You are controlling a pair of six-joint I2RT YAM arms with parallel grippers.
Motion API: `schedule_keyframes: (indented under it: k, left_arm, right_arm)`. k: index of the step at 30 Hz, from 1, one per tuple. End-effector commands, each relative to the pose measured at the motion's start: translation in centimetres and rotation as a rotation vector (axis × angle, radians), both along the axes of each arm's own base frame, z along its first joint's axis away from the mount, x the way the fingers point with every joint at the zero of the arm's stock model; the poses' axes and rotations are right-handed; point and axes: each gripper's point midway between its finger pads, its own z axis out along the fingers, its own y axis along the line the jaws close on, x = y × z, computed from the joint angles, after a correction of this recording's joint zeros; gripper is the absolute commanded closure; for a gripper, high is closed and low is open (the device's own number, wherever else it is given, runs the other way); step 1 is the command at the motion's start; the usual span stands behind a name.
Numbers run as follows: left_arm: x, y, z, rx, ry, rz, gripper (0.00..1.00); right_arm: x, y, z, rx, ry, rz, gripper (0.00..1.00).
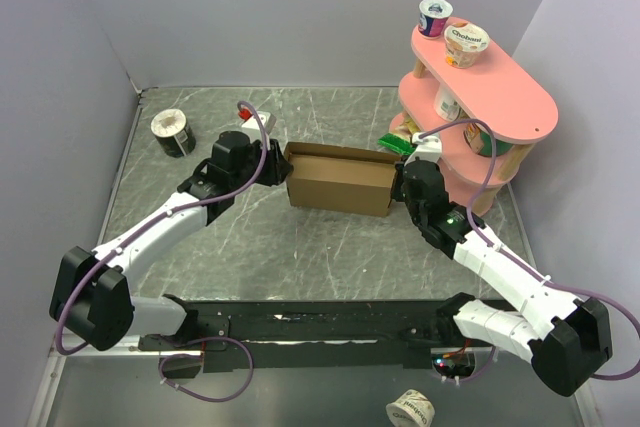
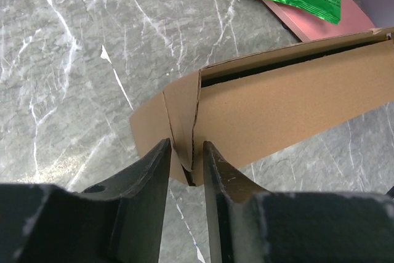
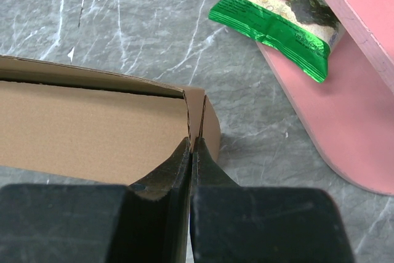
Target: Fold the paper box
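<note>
The paper box (image 1: pixel 340 185) sits near the middle of the grey marbled surface (image 1: pixel 300 252), long side facing the near edge, with its top standing open. The left end effector (image 2: pixel 186 152) is at the box's left end, its 2 fingers narrowly apart with a bent corner flap standing between them. The right end effector (image 3: pixel 192 146) is at the right end, its fingers pressed together on the corner flap there. A green snack packet (image 3: pixel 277 23) lies just beyond, on a pink shelf (image 3: pixel 363 121) at the right edge.
</note>
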Motion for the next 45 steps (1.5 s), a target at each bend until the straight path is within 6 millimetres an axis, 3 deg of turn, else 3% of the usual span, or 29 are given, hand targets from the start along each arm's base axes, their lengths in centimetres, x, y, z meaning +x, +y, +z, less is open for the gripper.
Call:
schedule_keyframes:
  k: [1,11,24,34,45]
  left_arm:
    - [0.2,0.0,2.8,-0.041,-0.053,0.021,0.65]
    - [0.9,1.0,3.5,-0.029,-0.071,0.076,0.65]
    - [1.1,0.6,4.6,-0.042,-0.097,0.057,0.73]
    - [1.2,0.5,3.5,-0.021,-0.056,0.053,0.86]
    - [0.9,0.9,1.7,0.001,0.001,0.072,0.91]
  right_arm:
    - [-3.9,0.6,-6.5,-0.081,0.255,0.105,1.00]
    - [-4.0,0.6,-6.5,-0.082,0.257,0.107,1.00]
    - [-3.8,0.8,-6.4,-0.079,0.259,0.115,1.00]
    - [-3.9,0.8,-6.7,-0.081,0.266,0.114,1.00]
    - [-4.0,0.8,-6.7,-0.075,0.263,0.115,1.00]
